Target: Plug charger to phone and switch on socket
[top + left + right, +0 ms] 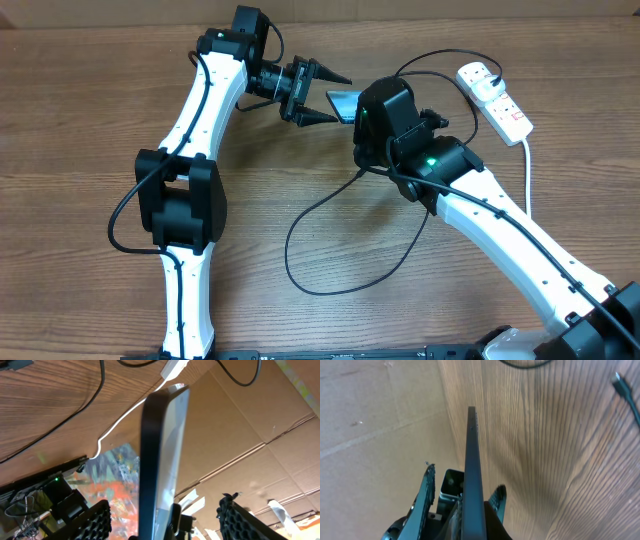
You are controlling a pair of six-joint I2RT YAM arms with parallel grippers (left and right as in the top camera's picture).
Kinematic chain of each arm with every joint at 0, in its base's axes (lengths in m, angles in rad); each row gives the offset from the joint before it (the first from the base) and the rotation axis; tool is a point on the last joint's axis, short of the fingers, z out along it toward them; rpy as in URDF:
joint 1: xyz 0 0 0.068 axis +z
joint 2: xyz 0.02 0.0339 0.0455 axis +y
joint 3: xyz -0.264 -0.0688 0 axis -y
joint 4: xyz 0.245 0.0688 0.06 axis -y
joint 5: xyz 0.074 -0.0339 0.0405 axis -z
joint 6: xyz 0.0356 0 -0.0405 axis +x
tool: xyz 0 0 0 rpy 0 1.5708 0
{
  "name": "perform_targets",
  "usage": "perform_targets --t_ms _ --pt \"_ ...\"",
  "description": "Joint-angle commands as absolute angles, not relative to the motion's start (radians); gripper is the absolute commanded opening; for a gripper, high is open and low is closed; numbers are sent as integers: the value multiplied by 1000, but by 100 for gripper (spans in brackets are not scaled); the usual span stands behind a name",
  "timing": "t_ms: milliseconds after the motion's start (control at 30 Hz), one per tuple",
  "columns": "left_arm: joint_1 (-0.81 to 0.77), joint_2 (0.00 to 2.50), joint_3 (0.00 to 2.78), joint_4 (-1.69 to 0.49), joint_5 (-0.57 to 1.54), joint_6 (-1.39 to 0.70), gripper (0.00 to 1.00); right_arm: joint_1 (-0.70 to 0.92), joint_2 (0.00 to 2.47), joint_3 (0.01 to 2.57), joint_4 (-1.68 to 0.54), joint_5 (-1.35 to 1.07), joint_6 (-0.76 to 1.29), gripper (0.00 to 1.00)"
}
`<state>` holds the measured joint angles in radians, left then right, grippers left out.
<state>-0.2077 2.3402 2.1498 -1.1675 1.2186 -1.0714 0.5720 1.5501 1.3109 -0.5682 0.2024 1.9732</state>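
Note:
The phone point(343, 103) is held off the table, edge-on between the jaws of my right gripper point(465, 480), which is shut on it; that gripper is hidden under its wrist in the overhead view. My left gripper point(322, 97) is open around the phone's other end point(160, 460), with gaps on both sides. The charger's black cable point(291, 250) loops on the table. Its connector point(618, 380) lies free on the wood. The white socket point(495, 100) lies at the back right with a white plug point(482, 72) in it.
The socket's thick white cord point(528, 170) runs down the right side beside my right arm; it also shows in the left wrist view point(120, 422). A cardboard wall stands along the table's far edge point(420, 10).

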Motion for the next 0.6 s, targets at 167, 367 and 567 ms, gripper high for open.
perform_targets --t_ms 167,367,567 --pt "-223 2334 2176 -1150 1238 -1109 52 577 1547 1336 -554 162 2072 4" --pt "-223 2334 2176 -1147 1238 -1131 45 577 1547 1336 -551 118 2129 5" --pt "-223 2334 2176 -1147 1230 -1131 36 577 1547 1336 -551 113 2128 5"
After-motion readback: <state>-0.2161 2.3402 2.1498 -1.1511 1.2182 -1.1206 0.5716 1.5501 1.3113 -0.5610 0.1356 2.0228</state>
